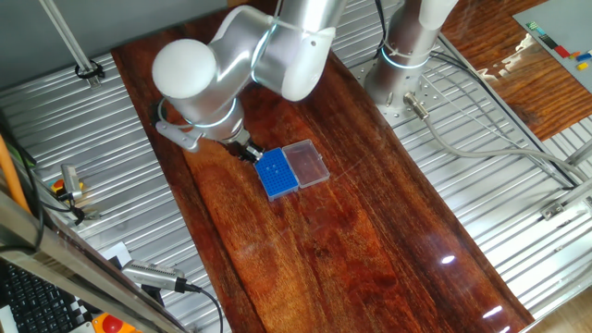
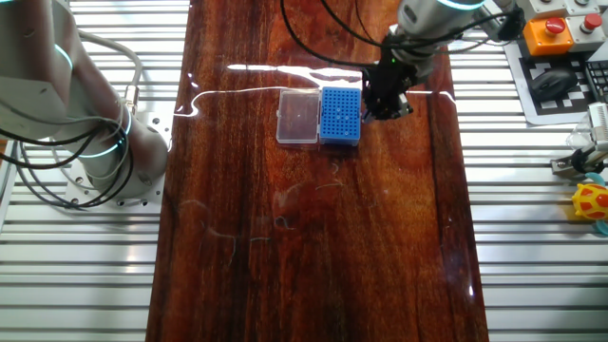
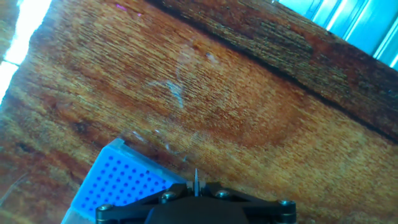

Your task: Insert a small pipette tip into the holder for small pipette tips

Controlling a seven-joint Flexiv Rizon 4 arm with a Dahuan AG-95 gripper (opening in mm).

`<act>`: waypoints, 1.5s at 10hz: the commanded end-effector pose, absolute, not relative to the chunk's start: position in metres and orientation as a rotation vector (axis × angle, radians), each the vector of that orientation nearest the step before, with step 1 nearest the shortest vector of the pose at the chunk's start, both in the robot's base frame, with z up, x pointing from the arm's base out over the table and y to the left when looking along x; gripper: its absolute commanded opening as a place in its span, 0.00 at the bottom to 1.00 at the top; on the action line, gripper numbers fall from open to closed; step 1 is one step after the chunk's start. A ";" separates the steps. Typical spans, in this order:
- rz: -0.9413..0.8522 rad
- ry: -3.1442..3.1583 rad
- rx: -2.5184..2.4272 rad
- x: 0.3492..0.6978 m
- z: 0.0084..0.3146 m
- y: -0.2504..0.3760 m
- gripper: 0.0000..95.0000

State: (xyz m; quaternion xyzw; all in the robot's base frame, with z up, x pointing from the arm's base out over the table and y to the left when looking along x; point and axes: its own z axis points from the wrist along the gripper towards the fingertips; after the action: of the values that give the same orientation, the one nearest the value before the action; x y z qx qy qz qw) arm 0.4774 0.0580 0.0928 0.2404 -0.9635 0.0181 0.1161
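Observation:
The holder for small pipette tips (image 1: 277, 172) is a small blue square rack with a grid of tiny holes, lying on the wooden table. It also shows in the other fixed view (image 2: 341, 114) and at the lower left of the hand view (image 3: 121, 186). My gripper (image 1: 248, 151) hovers at the rack's edge, just beside it in the other fixed view (image 2: 385, 103). In the hand view my gripper (image 3: 196, 186) is shut on a thin small pipette tip (image 3: 196, 177) that sticks out between the jaws, next to the rack's corner.
A clear plastic lid panel (image 1: 306, 163) lies joined to the rack on its far side from the gripper, also in the other fixed view (image 2: 297, 118). The arm's base (image 1: 402, 65) stands at the table's edge. Metal slats flank the wooden board.

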 end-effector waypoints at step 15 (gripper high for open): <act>0.050 -2.619 0.804 0.408 0.097 0.042 0.00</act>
State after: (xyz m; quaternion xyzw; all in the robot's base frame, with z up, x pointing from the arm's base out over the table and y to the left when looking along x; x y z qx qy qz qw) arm 0.4089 0.0421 0.0969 0.2879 -0.9362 0.0181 0.2009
